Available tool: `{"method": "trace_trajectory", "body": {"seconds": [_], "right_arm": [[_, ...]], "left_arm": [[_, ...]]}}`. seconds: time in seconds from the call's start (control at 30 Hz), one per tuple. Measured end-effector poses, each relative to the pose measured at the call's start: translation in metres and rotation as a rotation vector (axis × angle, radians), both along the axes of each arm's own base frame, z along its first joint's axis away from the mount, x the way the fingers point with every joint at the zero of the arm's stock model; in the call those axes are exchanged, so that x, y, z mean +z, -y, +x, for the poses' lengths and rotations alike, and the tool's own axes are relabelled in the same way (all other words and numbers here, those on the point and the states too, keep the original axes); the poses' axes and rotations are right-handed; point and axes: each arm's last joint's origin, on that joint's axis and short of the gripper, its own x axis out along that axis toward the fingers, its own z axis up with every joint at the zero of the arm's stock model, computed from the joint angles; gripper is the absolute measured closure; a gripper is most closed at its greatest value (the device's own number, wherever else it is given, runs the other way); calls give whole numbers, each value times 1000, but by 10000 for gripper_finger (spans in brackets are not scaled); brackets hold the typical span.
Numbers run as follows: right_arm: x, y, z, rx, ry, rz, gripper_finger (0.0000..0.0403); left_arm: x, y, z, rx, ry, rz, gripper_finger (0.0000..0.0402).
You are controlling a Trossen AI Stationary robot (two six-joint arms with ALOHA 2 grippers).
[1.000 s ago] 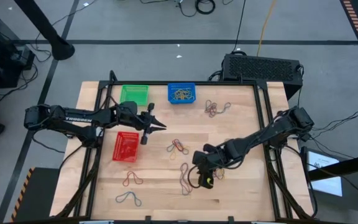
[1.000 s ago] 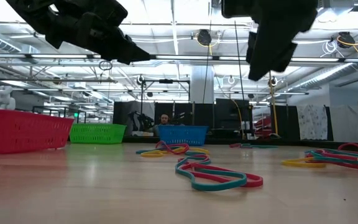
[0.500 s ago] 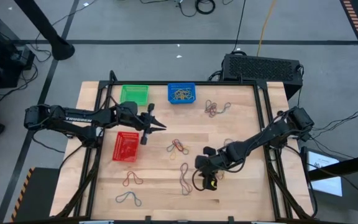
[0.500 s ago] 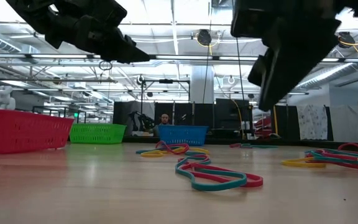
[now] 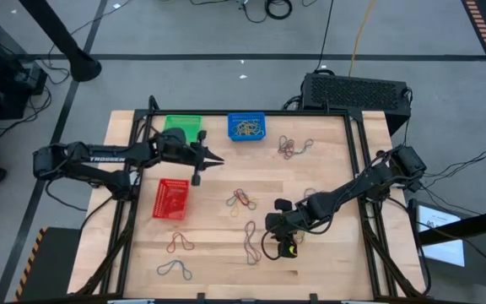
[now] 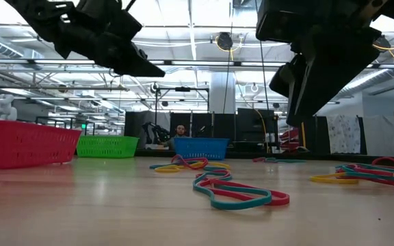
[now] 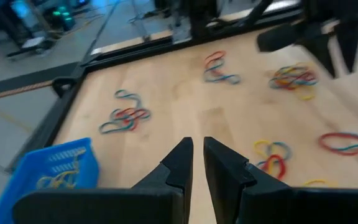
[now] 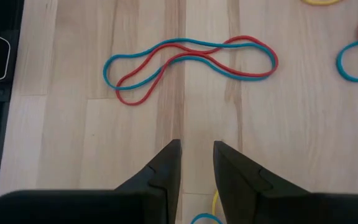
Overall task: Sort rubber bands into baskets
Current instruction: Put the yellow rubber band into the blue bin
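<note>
Because the rubber bands lie scattered in small clumps over the wooden table (image 5: 327,253), the nearest work sits just ahead of the right gripper (image 8: 196,155): a red-and-blue tangle (image 8: 188,59) lying flat, apart from the fingertips, with bare wood between. Those fingers stand slightly parted and hold nothing, pointing down, probably lined up to drop onto a band. Off to its far side the left gripper (image 5: 213,160) hangs above the table between the green basket (image 5: 181,127) and red basket (image 5: 171,199), its fingers nearly together and empty. Beyond it, the blue basket (image 5: 246,127) already holds yellowish bands. Open wood surrounds the tangle, well clear of the table edge.
</note>
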Motion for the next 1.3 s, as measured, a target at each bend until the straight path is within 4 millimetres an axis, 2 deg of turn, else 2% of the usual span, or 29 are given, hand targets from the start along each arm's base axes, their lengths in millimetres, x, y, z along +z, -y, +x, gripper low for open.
{"method": "trace_trajectory", "body": {"seconds": [0.13, 0.4, 0.67, 0.9, 1.3], "right_arm": [[0, 0, 0, 9, 2, -5, 316], [0, 0, 0, 27, 6, -16, 316], [0, 0, 0, 21, 5, -12, 316], [1, -1, 2, 24, 27, -6, 316], [1, -3, 1, 40, 41, -45, 316]], "left_arm": [[2, -3, -1, -45, 21, -46, 355], [5, -2, 1, -29, 58, -83, 355], [11, 15, 6, -98, 142, -48, 355], [-3, 27, -12, 53, 447, -65, 355], [-6, 27, -14, 76, 452, -63, 355]]}}
